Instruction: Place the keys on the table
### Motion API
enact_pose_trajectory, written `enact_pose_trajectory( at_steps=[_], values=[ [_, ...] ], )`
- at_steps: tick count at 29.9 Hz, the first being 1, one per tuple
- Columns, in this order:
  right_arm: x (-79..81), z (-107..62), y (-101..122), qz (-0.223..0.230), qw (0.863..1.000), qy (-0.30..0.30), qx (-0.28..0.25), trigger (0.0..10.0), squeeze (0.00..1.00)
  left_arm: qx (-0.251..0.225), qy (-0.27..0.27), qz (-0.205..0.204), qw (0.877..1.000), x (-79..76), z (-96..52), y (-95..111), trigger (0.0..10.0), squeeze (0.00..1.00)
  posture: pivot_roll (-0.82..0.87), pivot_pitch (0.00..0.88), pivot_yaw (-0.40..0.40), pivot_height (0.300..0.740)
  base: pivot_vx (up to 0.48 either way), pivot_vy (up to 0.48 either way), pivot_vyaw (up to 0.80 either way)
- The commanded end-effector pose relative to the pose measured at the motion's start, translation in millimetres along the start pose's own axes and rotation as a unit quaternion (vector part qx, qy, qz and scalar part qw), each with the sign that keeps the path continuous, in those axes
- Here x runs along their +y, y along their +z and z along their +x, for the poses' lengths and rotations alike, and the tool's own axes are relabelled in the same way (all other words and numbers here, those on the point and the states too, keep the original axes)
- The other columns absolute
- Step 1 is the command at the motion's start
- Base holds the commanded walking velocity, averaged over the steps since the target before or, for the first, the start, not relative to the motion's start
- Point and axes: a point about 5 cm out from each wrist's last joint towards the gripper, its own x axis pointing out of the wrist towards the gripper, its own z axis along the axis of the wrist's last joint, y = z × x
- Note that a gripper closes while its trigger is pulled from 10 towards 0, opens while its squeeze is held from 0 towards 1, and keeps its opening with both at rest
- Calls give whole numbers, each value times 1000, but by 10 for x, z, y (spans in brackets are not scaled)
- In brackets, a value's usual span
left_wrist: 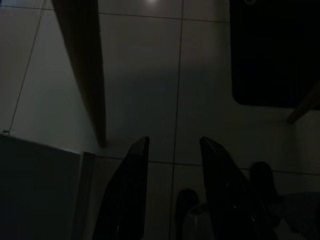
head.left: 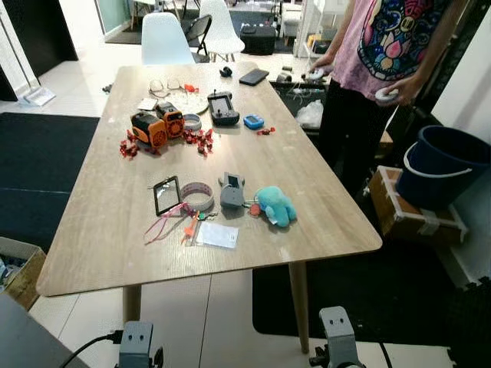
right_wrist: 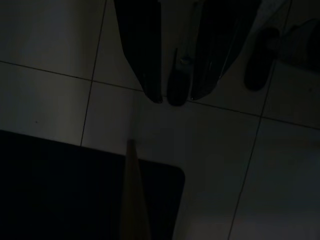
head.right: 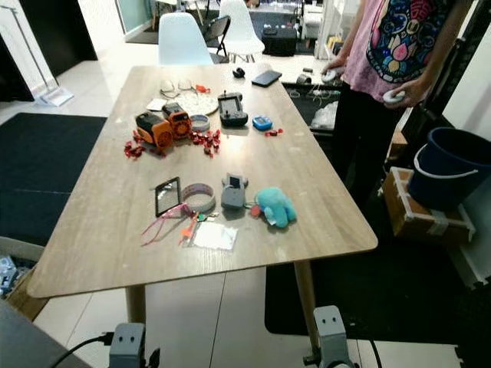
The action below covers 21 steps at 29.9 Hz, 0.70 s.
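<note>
My right gripper hangs low over the tiled floor in the dim right wrist view. It is partly open and empty, a dark shoe on the floor showing between the two black fingers. Ahead stands the long wooden table, its near edge just beyond my two wrists. My left gripper also hangs toward the floor, open, with nothing between its fingers. Beside it rises a wooden table leg.
The near part of the table holds a small mirror, tape roll, grey device, teal plush, pink lanyard and plastic sleeve. Orange gadgets lie farther back. A person stands at the right, by a blue bucket.
</note>
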Motion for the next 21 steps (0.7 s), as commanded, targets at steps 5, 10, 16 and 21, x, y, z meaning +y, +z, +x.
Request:
enact_pose_trajectory(
  at_steps=[5, 10, 16, 21],
  values=[
    [23, -11, -46, -5, 1000, 3, 6, 10000, 0, 3, 1, -5, 1000, 0, -25, -38, 10000, 0, 53, 77, -34, 740, -355, 0, 0],
    [28, -11, -47, -5, 1000, 3, 6, 10000, 0, 3, 2, -4, 1000, 12, -25, -35, 10000, 0, 56, 79, -34, 740, -351, 0, 0],
    [35, -11, -51, -4, 1000, 3, 7, 10000, 0, 2, 4, -4, 1000, 25, -29, -36, 10000, 0, 57, 80, -33, 740, -324, 0, 0],
    [40, -12, -56, -4, 1000, 4, 7, 10000, 0, 3, 6, -2, 1000, 32, -32, -40, 10000, 0, 60, 82, -35, 740, -61, 0, 0]
  ],
)
